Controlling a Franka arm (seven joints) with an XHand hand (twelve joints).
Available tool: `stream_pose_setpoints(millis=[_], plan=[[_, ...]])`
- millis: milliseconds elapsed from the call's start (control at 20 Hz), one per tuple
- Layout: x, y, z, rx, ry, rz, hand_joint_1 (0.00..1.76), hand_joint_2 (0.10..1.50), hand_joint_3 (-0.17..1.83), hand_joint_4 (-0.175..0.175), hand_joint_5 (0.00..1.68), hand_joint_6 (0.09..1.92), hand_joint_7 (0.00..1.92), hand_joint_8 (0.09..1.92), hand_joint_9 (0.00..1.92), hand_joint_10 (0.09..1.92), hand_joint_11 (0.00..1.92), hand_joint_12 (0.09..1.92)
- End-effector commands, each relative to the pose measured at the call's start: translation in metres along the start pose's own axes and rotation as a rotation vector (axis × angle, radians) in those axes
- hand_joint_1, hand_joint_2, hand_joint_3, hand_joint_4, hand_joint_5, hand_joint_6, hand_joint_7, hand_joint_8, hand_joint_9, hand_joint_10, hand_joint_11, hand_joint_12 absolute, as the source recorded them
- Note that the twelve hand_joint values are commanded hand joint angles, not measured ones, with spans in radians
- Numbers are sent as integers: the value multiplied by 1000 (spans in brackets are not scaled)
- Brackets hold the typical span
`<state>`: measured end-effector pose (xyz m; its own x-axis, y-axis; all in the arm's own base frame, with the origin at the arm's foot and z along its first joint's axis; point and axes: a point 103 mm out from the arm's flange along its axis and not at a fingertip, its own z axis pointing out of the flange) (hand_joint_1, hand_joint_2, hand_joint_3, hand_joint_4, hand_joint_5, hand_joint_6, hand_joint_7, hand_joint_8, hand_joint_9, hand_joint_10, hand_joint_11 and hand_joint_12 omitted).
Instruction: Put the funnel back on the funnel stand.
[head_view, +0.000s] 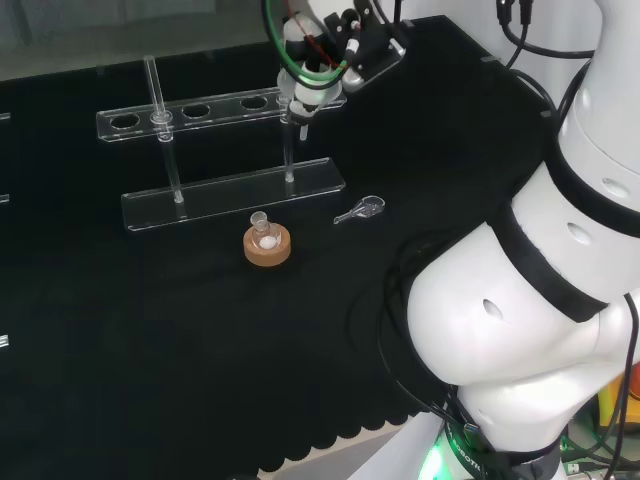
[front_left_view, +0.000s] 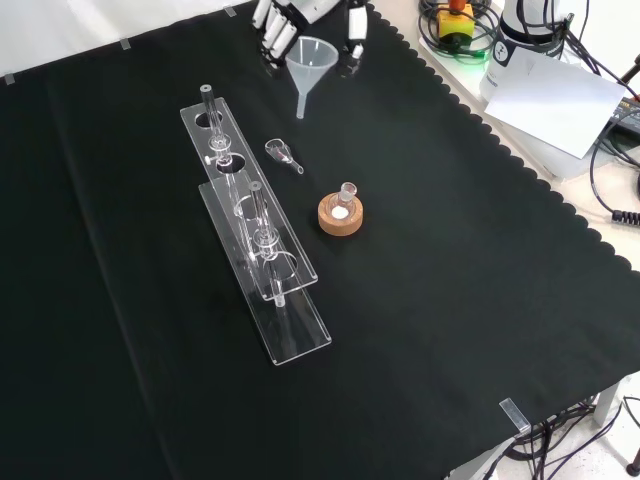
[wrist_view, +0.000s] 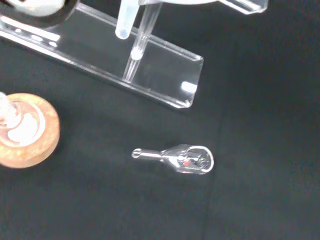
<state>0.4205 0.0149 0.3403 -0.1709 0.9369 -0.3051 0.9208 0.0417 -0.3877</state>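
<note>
Close beneath my wrist lies a small clear scoop (wrist_view: 182, 159) on the black bench (front_left_view: 450, 330). Just past it, a cork ring (front_left_view: 340, 215) holds a small flask (front_left_view: 347, 194). Beyond stands the clear funnel stand (head_view: 215, 150), its holed rail raised on two posts. My hand (front_left_view: 285, 22), fingers curled, holds the funnel (front_left_view: 311, 62) by its rim, its stem hanging above the rail's near end.

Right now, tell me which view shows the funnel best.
The front view: the funnel shows whole, cone and stem, held by the robot hand. The head view hides its cone behind the robot hand; the wrist view catches its stem tip.
</note>
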Motion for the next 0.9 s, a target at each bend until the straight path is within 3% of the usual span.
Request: stream_pose_setpoints(millis=[50, 450, 900], plan=[[-25, 9, -6, -50, 19, 41, 800, 650, 551, 1, 597, 808, 575, 672, 942, 429, 682, 1264], [-46, 28, -15, -79, 33, 76, 814, 649, 555, 5, 619, 816, 606, 678, 948, 433, 692, 1263], [-60, 58, -12, -72, 22, 78, 820, 648, 561, 7, 633, 819, 616, 675, 951, 435, 699, 1257]])
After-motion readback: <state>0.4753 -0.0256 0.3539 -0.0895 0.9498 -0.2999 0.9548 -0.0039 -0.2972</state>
